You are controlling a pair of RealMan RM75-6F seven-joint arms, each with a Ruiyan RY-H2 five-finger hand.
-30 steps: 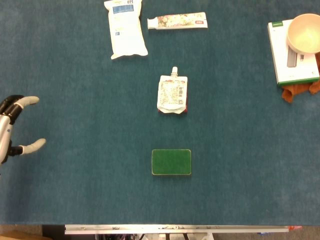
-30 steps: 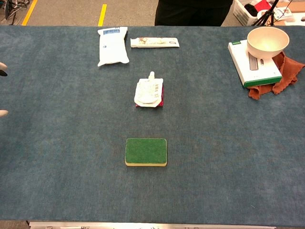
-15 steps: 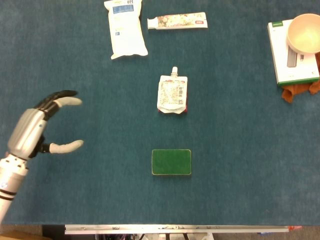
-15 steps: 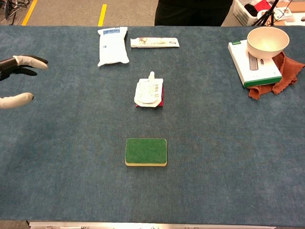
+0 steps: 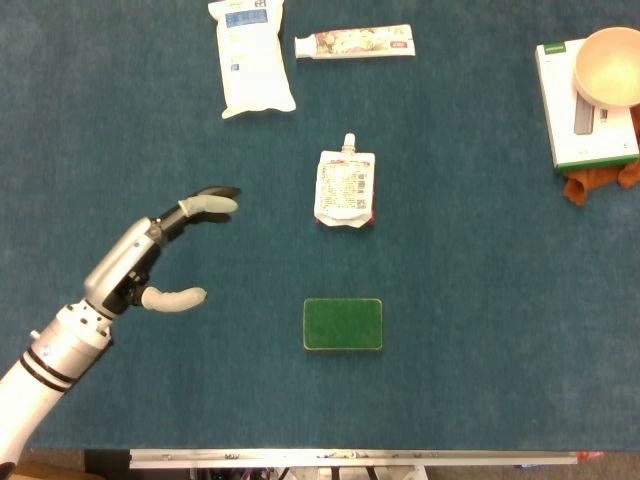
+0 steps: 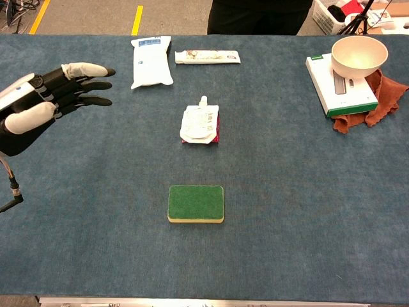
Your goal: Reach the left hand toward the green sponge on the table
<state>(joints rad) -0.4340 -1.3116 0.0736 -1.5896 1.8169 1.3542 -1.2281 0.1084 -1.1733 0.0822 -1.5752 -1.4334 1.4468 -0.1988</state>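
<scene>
The green sponge (image 5: pixel 343 324) (image 6: pixel 196 204) lies flat on the blue table near its front middle; a yellow underside shows along its near edge. My left hand (image 5: pixel 160 256) (image 6: pixel 52 102) hovers above the table to the left of the sponge, well apart from it. Its fingers are spread and point toward the table's middle, and nothing is in it. The right hand shows in neither view.
A white spouted pouch (image 5: pixel 346 188) lies just behind the sponge. A white bag (image 5: pixel 251 55) and a toothpaste tube (image 5: pixel 355 42) lie at the back. At the right edge stands a bowl (image 5: pixel 611 66) on a white box (image 5: pixel 583 126) over an orange cloth.
My left hand has come in from the left edge, moving right toward the sponge with more of the forearm now showing. The objects have not moved.
</scene>
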